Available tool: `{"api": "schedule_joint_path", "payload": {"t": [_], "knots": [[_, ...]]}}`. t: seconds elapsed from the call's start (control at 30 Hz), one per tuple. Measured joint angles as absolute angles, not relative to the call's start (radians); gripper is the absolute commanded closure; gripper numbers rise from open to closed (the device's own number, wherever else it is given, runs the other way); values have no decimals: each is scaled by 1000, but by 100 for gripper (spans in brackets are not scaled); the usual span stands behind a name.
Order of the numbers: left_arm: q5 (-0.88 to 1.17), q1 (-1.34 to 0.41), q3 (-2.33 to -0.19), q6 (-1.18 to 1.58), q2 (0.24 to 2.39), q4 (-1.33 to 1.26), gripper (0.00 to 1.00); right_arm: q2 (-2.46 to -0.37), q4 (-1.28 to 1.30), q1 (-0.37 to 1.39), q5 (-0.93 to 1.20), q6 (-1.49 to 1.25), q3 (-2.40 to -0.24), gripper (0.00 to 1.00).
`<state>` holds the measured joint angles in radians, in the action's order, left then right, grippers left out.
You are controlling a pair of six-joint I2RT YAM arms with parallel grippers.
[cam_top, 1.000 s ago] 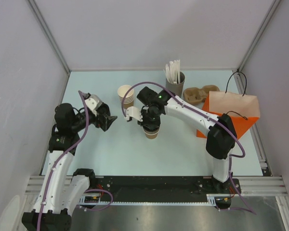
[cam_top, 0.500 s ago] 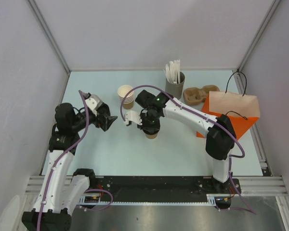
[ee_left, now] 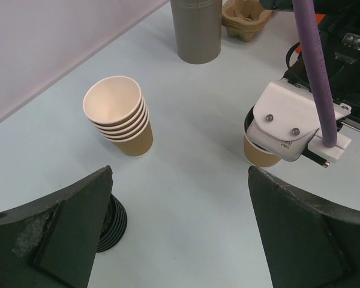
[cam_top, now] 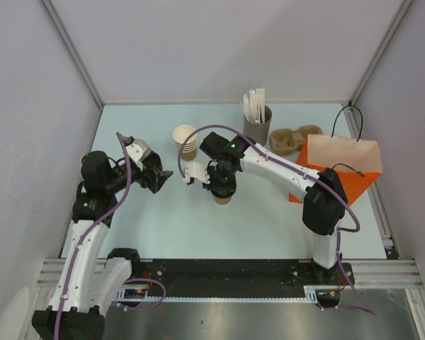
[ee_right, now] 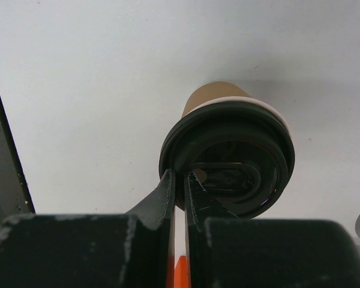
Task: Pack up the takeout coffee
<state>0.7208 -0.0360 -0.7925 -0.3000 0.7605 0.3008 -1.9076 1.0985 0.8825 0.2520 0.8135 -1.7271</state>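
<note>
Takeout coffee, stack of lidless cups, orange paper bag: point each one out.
takeout coffee [ee_right: 240,144], right wrist view, on its black lid.
stack of lidless cups [ee_left: 111,101], left wrist view, inside the top cup.
orange paper bag [cam_top: 360,182], top external view, on its orange side.

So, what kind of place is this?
Probably a robot test cell staged as a takeout coffee counter: plain grey walls enclose the table, and on it stand a stack of paper cups, a cardboard cup carrier and an orange paper bag.
</note>
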Motion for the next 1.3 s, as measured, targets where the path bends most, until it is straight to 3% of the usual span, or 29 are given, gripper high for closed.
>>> {"api": "schedule_joint_path", "payload": {"t": [0.4,0.63,1.3], "knots": [[723,-36,-793,-300,761,301,0,-1925,1088,883,260,814,-1725,99],[736,-36,-793,-307,762,301,1,-1927,1079,882,260,814,-1722,93],[739,-36,-793,-308,766,302,1,-1927,1048,881,259,815,-1708,59]]}}
